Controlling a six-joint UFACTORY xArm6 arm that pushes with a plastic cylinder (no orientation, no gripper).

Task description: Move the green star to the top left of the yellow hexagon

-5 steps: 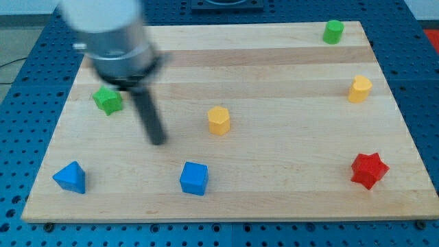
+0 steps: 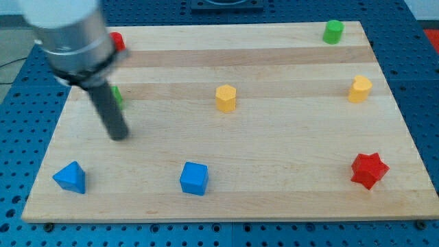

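The green star (image 2: 118, 95) lies near the board's left edge, and the rod hides most of it, leaving only a sliver. The yellow hexagon (image 2: 226, 98) sits near the middle of the board, well to the star's right and at about the same height. My tip (image 2: 121, 136) rests on the board just below the green star. The rod slants up and to the left into the blurred arm body at the view's top left.
A red block (image 2: 117, 42) peeks out behind the arm at top left. A green cylinder (image 2: 333, 31) sits at top right, with a second yellow block (image 2: 359, 89) at the right edge. A red star (image 2: 369, 170), a blue cube (image 2: 194, 178) and a blue pyramid (image 2: 70, 177) lie along the bottom.
My tip has moved left and slightly up, and the rod now covers the green star. The yellow hexagon sits higher and a little further right. The red block has come into view.
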